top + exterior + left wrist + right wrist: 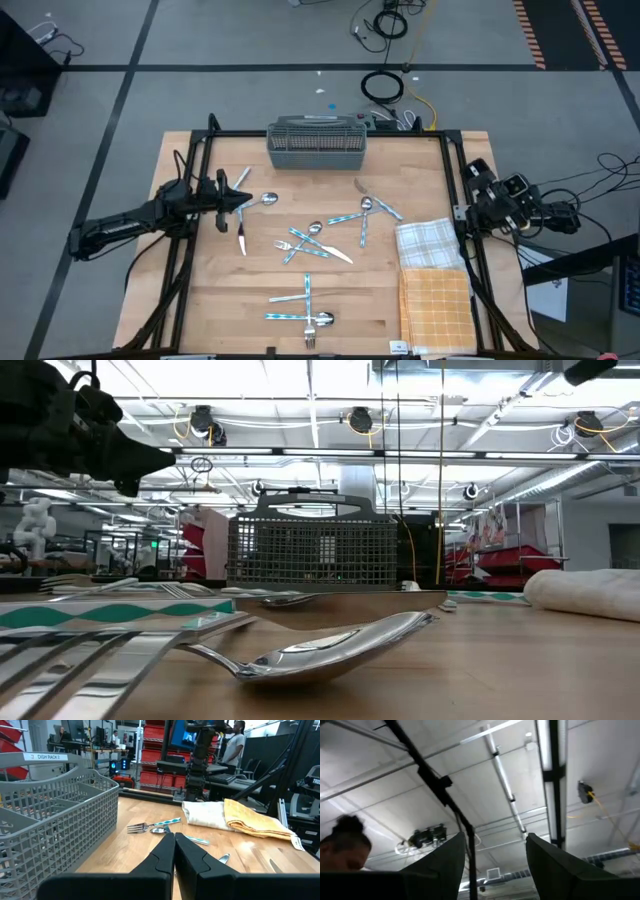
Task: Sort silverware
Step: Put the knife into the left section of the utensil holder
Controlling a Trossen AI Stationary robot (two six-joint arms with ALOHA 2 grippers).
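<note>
The silverware [320, 240] lies scattered flat on the wooden table: spoons, forks and knives, several with light blue handles. One group is at mid-table, another [305, 308] by the near edge, and a spoon [330, 645] sits close to the low camera. My left gripper [243, 200] [173, 837] is shut with nothing between its fingers. It hovers above the table's left part [165, 460], over a spoon [265, 200]. My right gripper [495, 855] is open, points up at the ceiling and is moving at the table's right edge [462, 212].
A grey mesh basket [317, 142] [50, 815] stands at the table's far edge, with compartments inside. A white checked towel [428, 243] and an orange one [436, 308] lie along the right side. A black frame borders the table. People stand in the room beyond.
</note>
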